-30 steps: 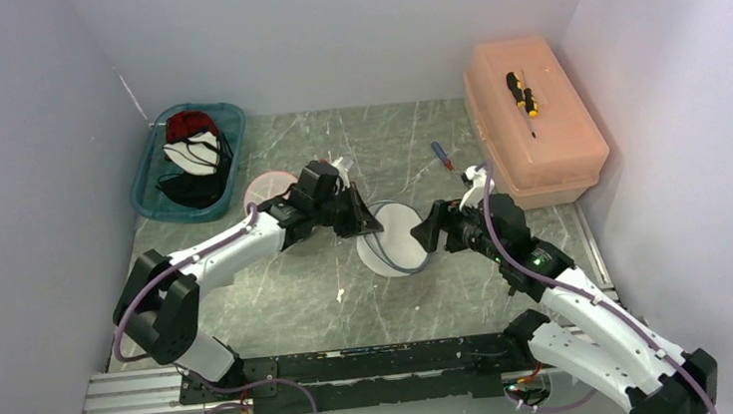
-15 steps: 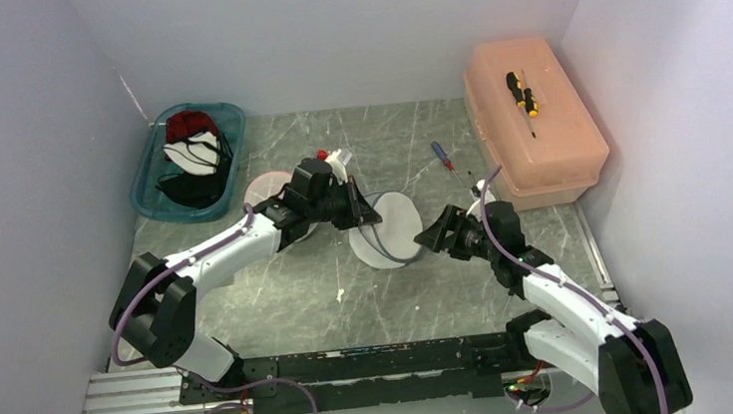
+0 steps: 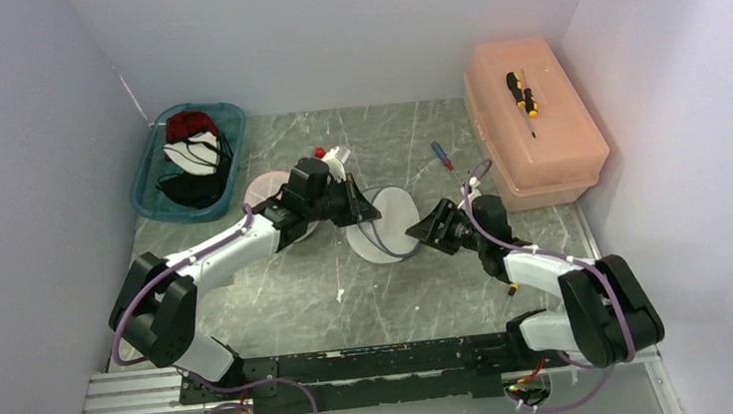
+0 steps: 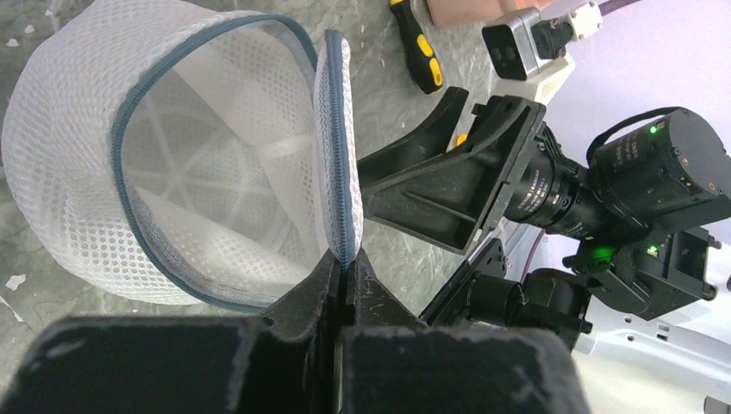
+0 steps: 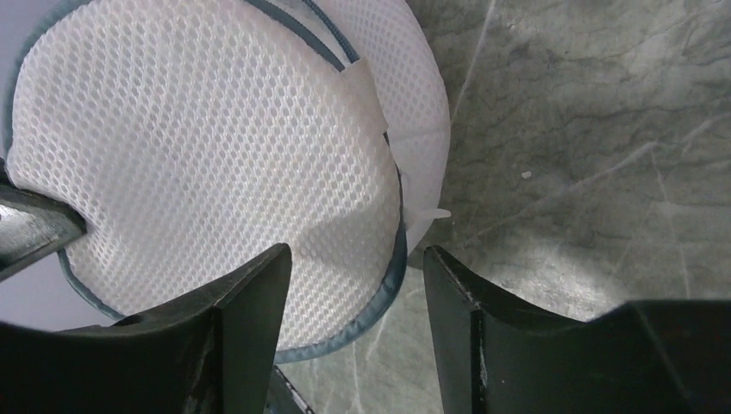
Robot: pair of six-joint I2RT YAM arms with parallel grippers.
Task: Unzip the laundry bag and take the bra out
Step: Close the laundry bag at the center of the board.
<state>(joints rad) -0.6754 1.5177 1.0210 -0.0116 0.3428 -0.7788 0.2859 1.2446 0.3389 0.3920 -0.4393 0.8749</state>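
The laundry bag (image 3: 392, 231) is a round white mesh drum with a grey-blue zipper, standing mid-table. Its lid (image 4: 334, 147) is unzipped and stands up from the bag's open mouth (image 4: 198, 181). My left gripper (image 4: 349, 259) is shut on the lid's zipper edge, seen from above beside the bag (image 3: 367, 213). My right gripper (image 5: 355, 254) is open at the bag's right side (image 3: 419, 232). The lid's lower rim (image 5: 392, 267) lies between its fingers, untouched. Inside the bag I see only white mesh and folds; the bra cannot be made out.
A teal bin (image 3: 155, 203) with red, white and black garments stands at the back left. A peach box (image 3: 549, 146) at the back right carries two yellow-black screwdrivers (image 3: 521, 89). A blue-handled screwdriver (image 3: 441, 155) lies on the table, and a pale pink disc (image 3: 263, 188) lies behind my left arm.
My right gripper has moved left up to the bag and its jaws have narrowed around the lid's rim. The bag has shifted slightly left with the left gripper still holding the lid.
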